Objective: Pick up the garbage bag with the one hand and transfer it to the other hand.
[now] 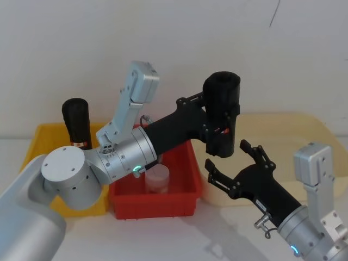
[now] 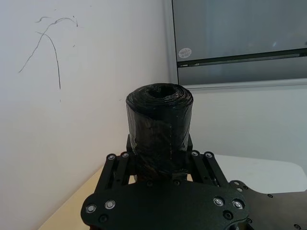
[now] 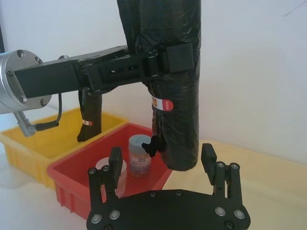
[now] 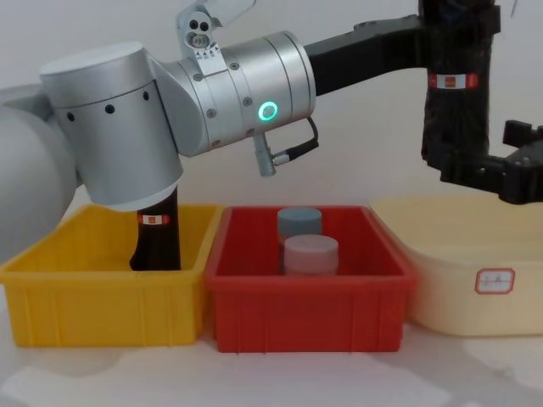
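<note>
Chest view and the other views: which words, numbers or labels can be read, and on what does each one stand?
Nothing here can be read as text.
On the held bag, the band: too small to read.
On the second bag, its band: too small to read.
On the cream tub, a red-edged label: too faint to read.
On the blue-grey cylinder, print: blurred.
On the window, a round sticker: too small to read.

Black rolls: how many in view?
2. One roll clamped in the left tool, in the air; the other roll standing in the yellow bin. The arm could hide more.
</note>
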Controlling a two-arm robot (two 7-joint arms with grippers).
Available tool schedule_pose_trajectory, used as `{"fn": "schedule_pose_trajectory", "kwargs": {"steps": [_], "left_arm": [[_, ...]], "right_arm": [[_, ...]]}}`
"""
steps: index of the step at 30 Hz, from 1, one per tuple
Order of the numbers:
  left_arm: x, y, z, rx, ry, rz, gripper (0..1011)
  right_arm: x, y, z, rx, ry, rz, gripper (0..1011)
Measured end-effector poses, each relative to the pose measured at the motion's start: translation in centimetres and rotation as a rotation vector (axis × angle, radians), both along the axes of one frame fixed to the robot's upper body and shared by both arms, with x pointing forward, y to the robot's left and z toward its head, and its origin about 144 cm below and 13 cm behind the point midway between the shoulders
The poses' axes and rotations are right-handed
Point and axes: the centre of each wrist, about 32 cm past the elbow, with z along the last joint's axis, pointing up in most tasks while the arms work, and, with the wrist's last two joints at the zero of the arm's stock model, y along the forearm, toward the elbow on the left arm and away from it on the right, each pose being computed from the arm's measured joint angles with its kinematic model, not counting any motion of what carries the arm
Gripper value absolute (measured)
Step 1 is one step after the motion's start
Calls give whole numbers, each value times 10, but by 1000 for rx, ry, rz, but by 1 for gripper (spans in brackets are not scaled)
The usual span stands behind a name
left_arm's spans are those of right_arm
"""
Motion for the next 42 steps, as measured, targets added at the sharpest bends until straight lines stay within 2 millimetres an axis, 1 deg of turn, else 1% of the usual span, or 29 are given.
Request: {"fn": "schedule_pose_trajectory", "kwargs": {"steps": [21, 36, 38, 39, 41, 42], "left_arm": [[0, 0, 0, -1, 1, 0, 504], [0, 0, 0, -1, 1, 0, 504], [0, 0, 0, -1, 1, 0, 504], [0, 0, 0, -1, 1, 0, 504], [0, 0, 0, -1, 1, 0, 504], [0, 0, 0, 0, 1, 0, 504]], "right_arm": [[20, 8, 4, 5, -18, -16, 1000], [31, 20, 7, 1, -13, -33, 997], [31, 21, 7, 0, -13, -34, 965], [32, 21, 7, -1, -13, -36, 929], [32, 22, 8, -2, -15, -38, 909], [33, 23, 8, -3, -14, -39, 857]]}}
